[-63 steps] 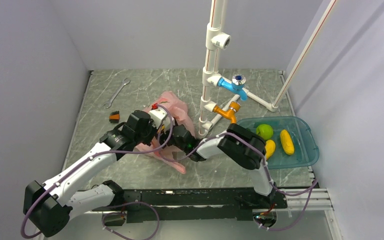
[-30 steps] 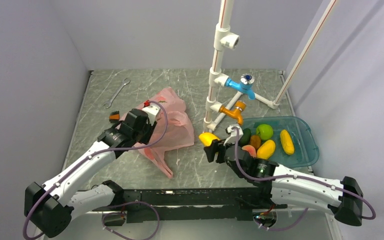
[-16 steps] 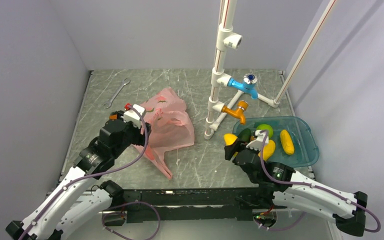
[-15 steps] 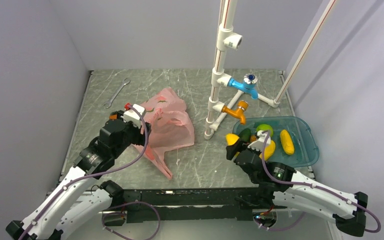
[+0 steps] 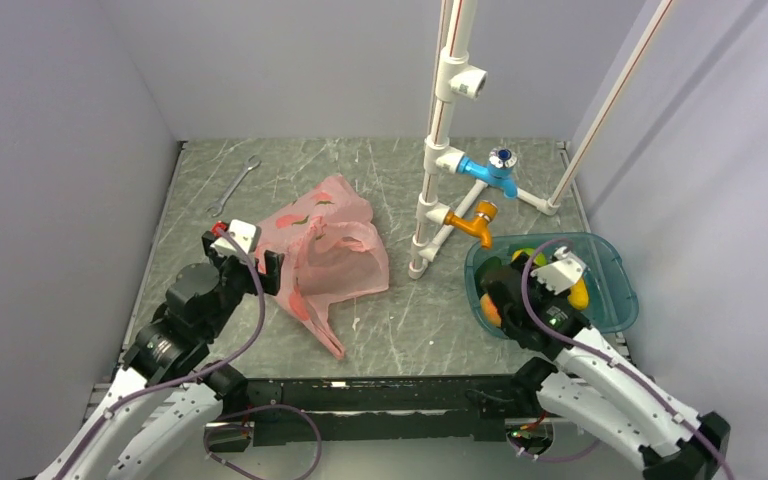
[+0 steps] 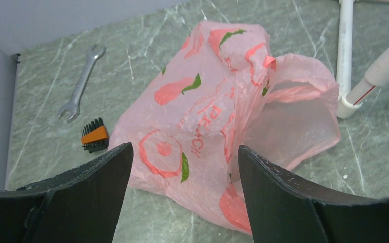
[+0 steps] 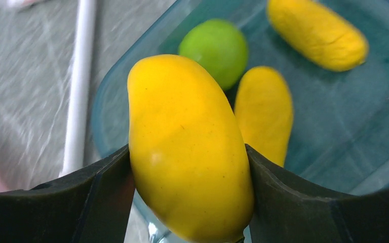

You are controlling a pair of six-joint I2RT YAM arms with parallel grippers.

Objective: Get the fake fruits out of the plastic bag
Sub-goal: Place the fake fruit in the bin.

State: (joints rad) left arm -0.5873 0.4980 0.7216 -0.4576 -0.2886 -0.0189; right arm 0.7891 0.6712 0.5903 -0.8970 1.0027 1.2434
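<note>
The pink plastic bag lies slack on the marble table, its mouth and loop handles toward the white pipe. My left gripper hangs open just near-left of it. In the left wrist view the bag lies beyond the gripper, with nothing between the jaws. My right gripper is over the teal tub, shut on a yellow mango. Below it in the tub lie a green apple and two yellow mangoes.
A white pipe frame with a blue tap and an orange tap stands between bag and tub. A wrench and a small orange-and-black brush lie left of the bag. Grey walls close in three sides.
The left gripper let go of the bag, opened and drew back toward the near left. The right arm carried the yellow mango from beside the pipe to over the tub.
</note>
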